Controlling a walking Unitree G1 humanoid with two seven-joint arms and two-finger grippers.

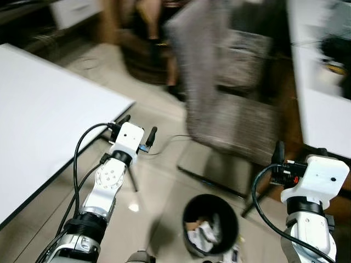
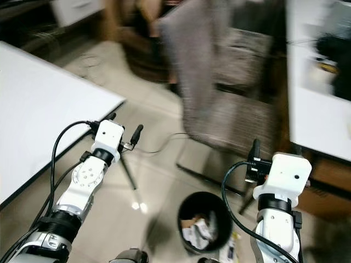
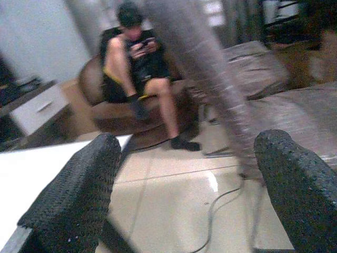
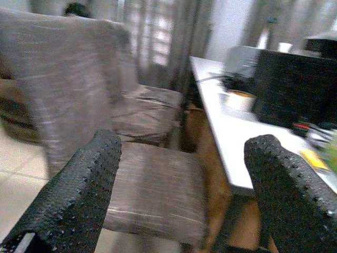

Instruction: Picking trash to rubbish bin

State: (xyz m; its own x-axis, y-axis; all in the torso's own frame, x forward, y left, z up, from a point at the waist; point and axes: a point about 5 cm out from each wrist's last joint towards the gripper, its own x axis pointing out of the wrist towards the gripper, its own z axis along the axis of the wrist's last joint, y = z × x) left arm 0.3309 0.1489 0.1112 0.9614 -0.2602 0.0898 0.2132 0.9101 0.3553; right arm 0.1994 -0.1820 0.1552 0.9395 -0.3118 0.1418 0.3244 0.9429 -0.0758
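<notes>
— Where is the rubbish bin?

— I am looking down at the rubbish bin (image 1: 210, 224) on the floor between my arms, crumpled trash (image 1: 202, 234) inside. Left end effector (image 1: 138, 129) and right end effector (image 4: 184, 184) are both spread apart, carrying nothing.

— Next?

— Probably finding more trash.

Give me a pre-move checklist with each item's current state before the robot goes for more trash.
1. Left claw empty and open: ok, fingers apart with only floor between them.
2. Right claw empty and open: ok, nothing between its fingers.
3. Round black rubbish bin upright and within view: ok, it stands on the tiled floor between the two arms.
4. Bin has room: ok, crumpled white paper lies at the bottom only.
5. Path clear: not ok, a grey fabric chair stands just behind the bin and a thin black cable trails on the floor.
6. Image sharp enough to aim: not ok, the head views are blurred.
</notes>
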